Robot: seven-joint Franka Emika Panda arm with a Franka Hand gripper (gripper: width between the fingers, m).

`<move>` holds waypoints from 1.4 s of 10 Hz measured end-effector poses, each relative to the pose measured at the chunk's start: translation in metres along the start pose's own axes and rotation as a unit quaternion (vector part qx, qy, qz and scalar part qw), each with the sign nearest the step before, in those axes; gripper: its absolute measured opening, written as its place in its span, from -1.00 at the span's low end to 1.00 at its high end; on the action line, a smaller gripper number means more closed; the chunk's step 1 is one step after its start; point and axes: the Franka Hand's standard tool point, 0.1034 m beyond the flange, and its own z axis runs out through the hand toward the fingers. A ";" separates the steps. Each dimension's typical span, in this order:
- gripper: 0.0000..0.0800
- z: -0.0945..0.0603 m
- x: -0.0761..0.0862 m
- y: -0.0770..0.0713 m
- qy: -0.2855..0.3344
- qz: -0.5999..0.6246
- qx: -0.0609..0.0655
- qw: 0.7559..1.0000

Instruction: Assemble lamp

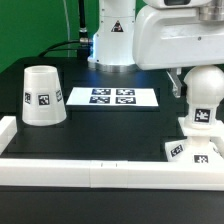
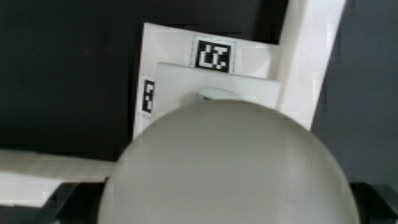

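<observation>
- The bulb [image 1: 203, 100] stands upright on top of the base [image 1: 190, 150], at about 4 o'clock in the exterior view, close to the border rail [image 1: 100, 170].
- The tool [image 1: 183, 82] comes down from above around the upper part of the bulb. Its fingers are mostly hidden, but they are clamped on the bulb.
- In the wrist view the bulb [image 2: 222, 165] fills the lower half as a big rounded grey-white form, and the base [image 2: 214, 70] with its black tags shows behind it.
- The shade [image 1: 42, 96] stands on the black desk [image 1: 110, 125] with its narrow end up, at about 9 o'clock, well apart from the base.
- The marker board [image 1: 112, 97] lies flat between the shade and the bulb.
</observation>
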 end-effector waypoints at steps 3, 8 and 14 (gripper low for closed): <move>0.45 0.000 0.000 0.007 -0.001 0.111 0.001 0.994; 0.58 0.000 -0.002 0.008 -0.007 0.187 0.001 0.982; 0.75 -0.023 -0.028 0.002 -0.015 0.033 -0.018 0.999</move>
